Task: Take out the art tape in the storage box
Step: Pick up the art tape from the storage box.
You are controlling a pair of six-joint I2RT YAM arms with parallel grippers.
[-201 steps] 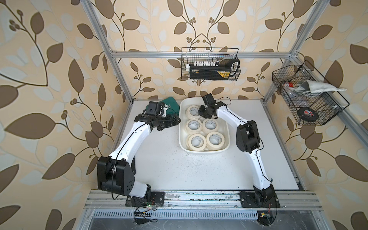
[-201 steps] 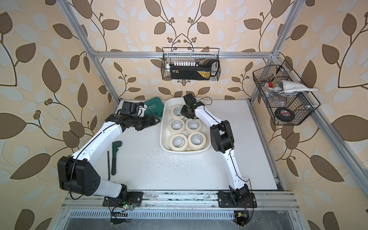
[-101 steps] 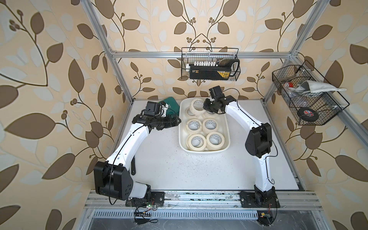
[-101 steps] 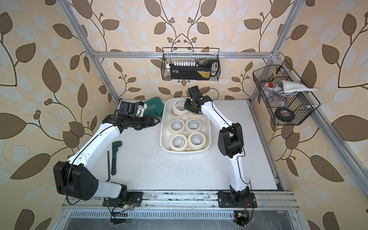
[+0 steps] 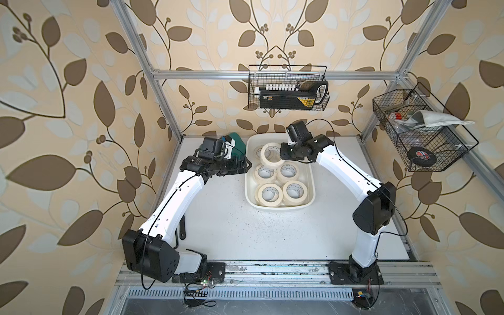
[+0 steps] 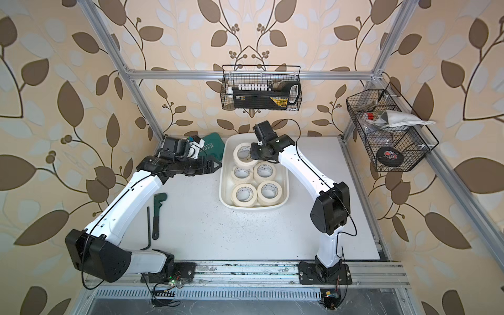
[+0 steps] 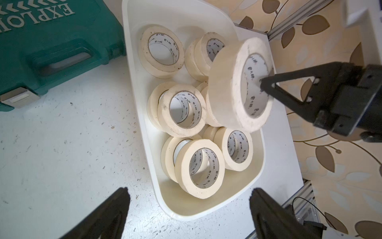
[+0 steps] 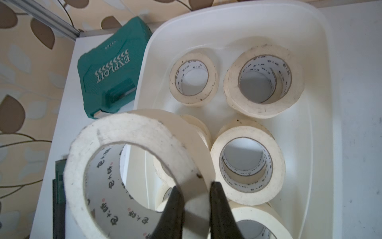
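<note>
Big change: a second ago the right gripper (image 8: pixel 196 190) was down in the back of the storage box (image 5: pixel 278 208), and now it's come up with one art tape roll (image 5: pixel 264 160) in tow. Its fingers (image 8: pixel 219 207) are clenched on the roll's wall, one inside the core and one outside. The roll hangs tilted, clear above the other rolls (image 7: pixel 182 163) but still over the back half of the box, not past the rim yet. The left gripper (image 7: pixel 189 190) has barely moved. It's parked over the tabletop (image 5: pixel 231 231) just beside the box's left wall, fingers spread wide with nothing in them.

What that means, I reckon: this roll is basically free and only needs carrying sideways and setting down. Plenty left though, with stacks still sitting two deep in the box, so it's early days.

Writing: the green tool case (image 8: pixel 107 76) next to the box says EXPLOIT in white with a row of chevrons, plus a smaller line I can't make out. The white cardboard cores carry a repeating dark print, a logo and some characters, too small to read. The black tape roll (image 5: pixel 418 156) in the side wire basket (image 5: pixel 447 147) has a red-and-white label, unreadable from here.
</note>
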